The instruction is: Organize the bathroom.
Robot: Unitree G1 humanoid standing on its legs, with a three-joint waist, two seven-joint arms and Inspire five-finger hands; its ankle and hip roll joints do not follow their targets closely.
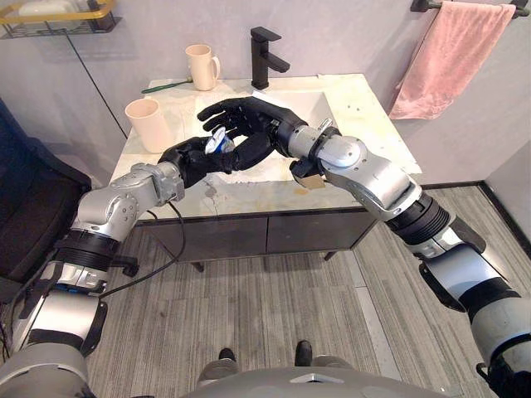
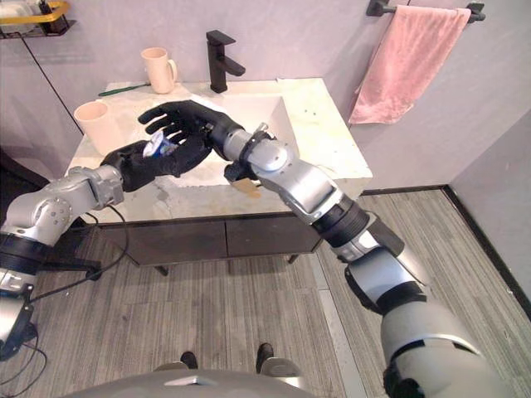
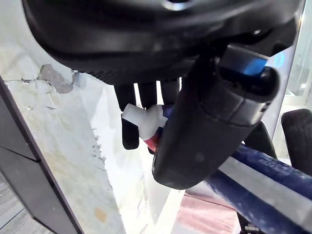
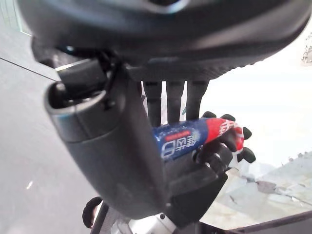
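Observation:
A toothpaste tube (image 1: 220,143), blue and red with a white cap (image 3: 141,116), is held above the marble counter (image 1: 365,124) in front of the sink. My left hand (image 1: 192,159) is shut on it, its fingers curled round the red end (image 4: 222,129). My right hand (image 1: 249,116) hovers just over the tube with fingers straight and spread. In the right wrist view its thumb (image 4: 112,146) lies close beside the blue part of the tube (image 4: 180,141).
A pink cup (image 1: 149,124) stands at the counter's left edge. A cream mug (image 1: 202,66) and a green toothbrush (image 1: 166,84) sit at the back left, beside the black faucet (image 1: 265,56) and white basin (image 1: 311,104). A pink towel (image 1: 452,58) hangs at right; a wall shelf (image 1: 58,16) sits top left.

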